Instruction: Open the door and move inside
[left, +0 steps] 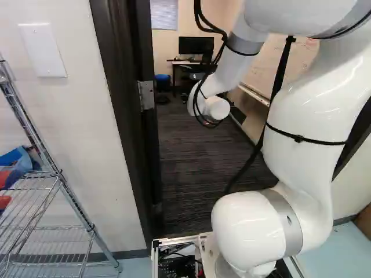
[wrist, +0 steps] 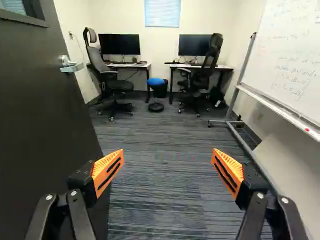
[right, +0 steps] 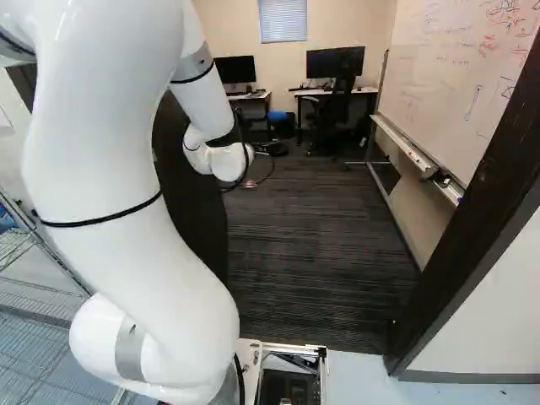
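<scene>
While the door [wrist: 40,125] is standing open on the near left, the end effector [wrist: 168,156] is pointing over the carpet [wrist: 155,200], released and spread wide, and a whiteboard [wrist: 292,65] is standing right.

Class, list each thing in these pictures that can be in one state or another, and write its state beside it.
Door, open, swung into the room
Lever handle, roughly level, ungripped
Gripper, open, nothing between its fingers
Whiteboard, written on
Window blind, lowered
Monitor nearer the door, screen dark
Monitor nearer the whiteboard, screen dark
Chair nearer the door, unoccupied
</scene>
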Tool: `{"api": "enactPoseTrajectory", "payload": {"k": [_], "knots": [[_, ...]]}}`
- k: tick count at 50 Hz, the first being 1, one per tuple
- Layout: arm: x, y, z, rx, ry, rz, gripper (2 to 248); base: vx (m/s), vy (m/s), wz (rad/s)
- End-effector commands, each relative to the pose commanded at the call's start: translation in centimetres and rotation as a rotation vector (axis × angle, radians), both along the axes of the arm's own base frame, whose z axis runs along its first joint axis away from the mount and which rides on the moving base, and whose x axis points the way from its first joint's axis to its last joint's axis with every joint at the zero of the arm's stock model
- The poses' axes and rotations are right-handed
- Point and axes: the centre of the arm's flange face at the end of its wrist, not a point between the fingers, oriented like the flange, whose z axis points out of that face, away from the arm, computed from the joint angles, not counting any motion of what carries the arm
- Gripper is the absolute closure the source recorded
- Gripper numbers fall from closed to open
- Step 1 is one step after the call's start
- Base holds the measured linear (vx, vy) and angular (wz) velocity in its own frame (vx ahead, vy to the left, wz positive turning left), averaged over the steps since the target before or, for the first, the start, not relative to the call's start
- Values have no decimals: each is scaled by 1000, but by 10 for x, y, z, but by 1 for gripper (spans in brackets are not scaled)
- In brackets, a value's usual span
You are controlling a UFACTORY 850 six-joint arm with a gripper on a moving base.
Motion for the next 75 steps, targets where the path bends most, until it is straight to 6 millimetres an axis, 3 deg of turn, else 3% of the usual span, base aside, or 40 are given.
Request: {"api": "enactPoseTrajectory", "payload": {"k": [21,39,57,75], "knots": [[-4,-3,0,0,2,-6,3,0,0,0],[-19,-2,-3,1,13,-6,3,0,0,0],[-49,-1,-9,3,33,-7,3,0,0,0],[-92,0,-20,5,64,-8,3,0,0,0]]}}
